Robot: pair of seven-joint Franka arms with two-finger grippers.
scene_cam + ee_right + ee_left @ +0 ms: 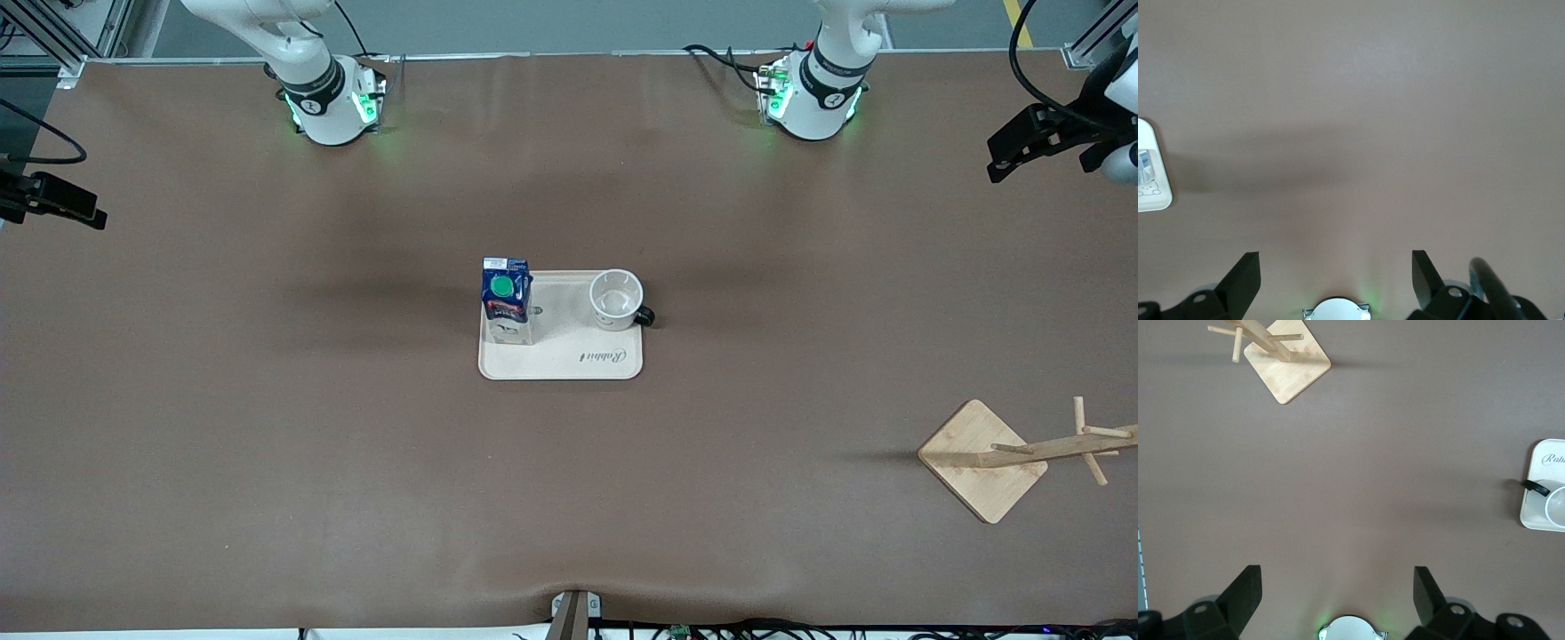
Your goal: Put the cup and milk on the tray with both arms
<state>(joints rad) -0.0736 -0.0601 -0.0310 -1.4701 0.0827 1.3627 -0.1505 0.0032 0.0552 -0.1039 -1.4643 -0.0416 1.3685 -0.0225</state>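
The cream tray [569, 356] lies in the middle of the table. The dark blue milk [506, 298] with its green cap stands upright on the tray's corner toward the right arm's end. The white cup [615, 300] stands upright on the corner toward the left arm's end, its black handle pointing off the tray. My left gripper [1338, 580] hangs open and empty high over bare table by its own base, with the cup [1557, 510] and tray [1541, 463] far off. My right gripper [1336, 263] is likewise open and empty over its base, with only the tray's edge [1148, 193] in sight. The right arm is moving; the left is nearly still.
A wooden peg stand on a diamond-shaped base [982, 458] sits near the front camera at the left arm's end, also in the left wrist view [1288, 370]. My black grippers jut in at both table ends [53, 200] [1049, 138]. The arm bases glow green [333, 102] [813, 93].
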